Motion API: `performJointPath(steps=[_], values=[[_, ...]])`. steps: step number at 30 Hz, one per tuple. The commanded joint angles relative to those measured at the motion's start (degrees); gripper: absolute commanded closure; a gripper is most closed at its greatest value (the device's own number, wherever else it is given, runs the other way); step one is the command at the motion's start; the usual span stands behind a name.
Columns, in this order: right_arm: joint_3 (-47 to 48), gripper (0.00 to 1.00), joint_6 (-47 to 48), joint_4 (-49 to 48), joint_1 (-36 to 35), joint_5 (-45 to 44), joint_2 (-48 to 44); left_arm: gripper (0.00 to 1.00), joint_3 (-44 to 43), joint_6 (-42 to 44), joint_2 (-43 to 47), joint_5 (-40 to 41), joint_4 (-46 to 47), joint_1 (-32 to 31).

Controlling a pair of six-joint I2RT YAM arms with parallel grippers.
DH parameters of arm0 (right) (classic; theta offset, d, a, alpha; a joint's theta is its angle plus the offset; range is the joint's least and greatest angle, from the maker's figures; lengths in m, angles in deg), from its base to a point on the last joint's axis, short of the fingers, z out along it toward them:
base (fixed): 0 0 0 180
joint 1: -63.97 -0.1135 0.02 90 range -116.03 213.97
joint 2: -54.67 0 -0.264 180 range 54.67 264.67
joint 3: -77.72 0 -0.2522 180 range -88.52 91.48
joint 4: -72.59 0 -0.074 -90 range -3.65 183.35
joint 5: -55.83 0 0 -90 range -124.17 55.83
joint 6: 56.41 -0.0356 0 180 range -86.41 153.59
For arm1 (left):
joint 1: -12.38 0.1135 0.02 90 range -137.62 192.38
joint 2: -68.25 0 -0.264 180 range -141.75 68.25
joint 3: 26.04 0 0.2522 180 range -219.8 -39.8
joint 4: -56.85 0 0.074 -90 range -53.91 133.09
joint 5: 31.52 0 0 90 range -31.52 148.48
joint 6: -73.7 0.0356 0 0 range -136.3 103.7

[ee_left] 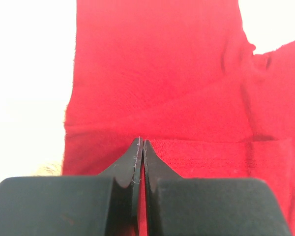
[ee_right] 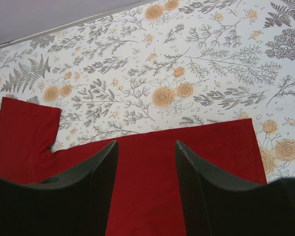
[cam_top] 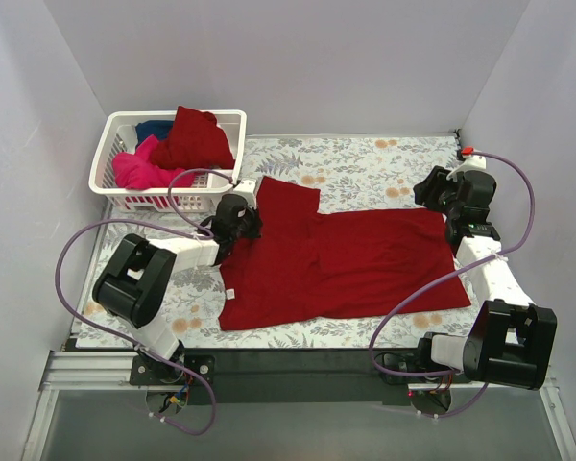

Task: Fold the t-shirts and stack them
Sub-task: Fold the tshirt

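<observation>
A dark red t-shirt [cam_top: 346, 264] lies spread flat on the flowered table, one sleeve pointing to the back wall. My left gripper [cam_top: 251, 227] sits at the shirt's left edge. In the left wrist view its jaws [ee_left: 141, 142] are closed with red cloth [ee_left: 157, 73] pinched between them. My right gripper [cam_top: 426, 189] hovers open and empty over the shirt's far right edge. In the right wrist view its fingers [ee_right: 146, 145] frame the shirt's straight edge [ee_right: 216, 147]. A second dark red shirt [cam_top: 194, 137], a hot pink one [cam_top: 139, 168] and a dark blue one [cam_top: 154, 128] lie bunched in the basket.
The white lattice basket [cam_top: 228, 120] stands at the far left of the table, just behind my left gripper. White walls close in the left, back and right sides. Bare flowered tablecloth [cam_top: 384, 163] shows behind the shirt.
</observation>
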Motion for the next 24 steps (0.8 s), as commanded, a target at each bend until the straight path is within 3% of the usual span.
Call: performJointPath(steps=[1,14,17,18,21,24], values=[[-0.01,0.55,0.99,-2.32,-0.09,-1.13,-1.50,1.00,1.22,0.49,3.21,2.50,2.08,1.07],[0.17,0.55,1.17,-2.32,-0.09,-1.22,-0.98,1.00,2.19,0.49,3.92,4.79,1.82,2.30],[0.34,0.55,1.25,-2.32,-0.09,-1.13,-0.45,0.82,0.44,0.23,2.34,4.70,0.86,2.39],[0.34,0.55,1.25,-2.32,-0.09,-1.04,-0.19,0.69,-0.35,0.05,2.08,4.70,0.51,2.39],[0.34,0.55,1.52,-2.32,-0.09,-1.13,0.16,0.54,-3.77,-0.04,1.46,4.70,0.33,2.30],[0.43,0.55,1.61,-2.32,-0.09,-1.31,0.60,0.50,-8.52,1.01,0.59,4.61,0.06,1.87]])
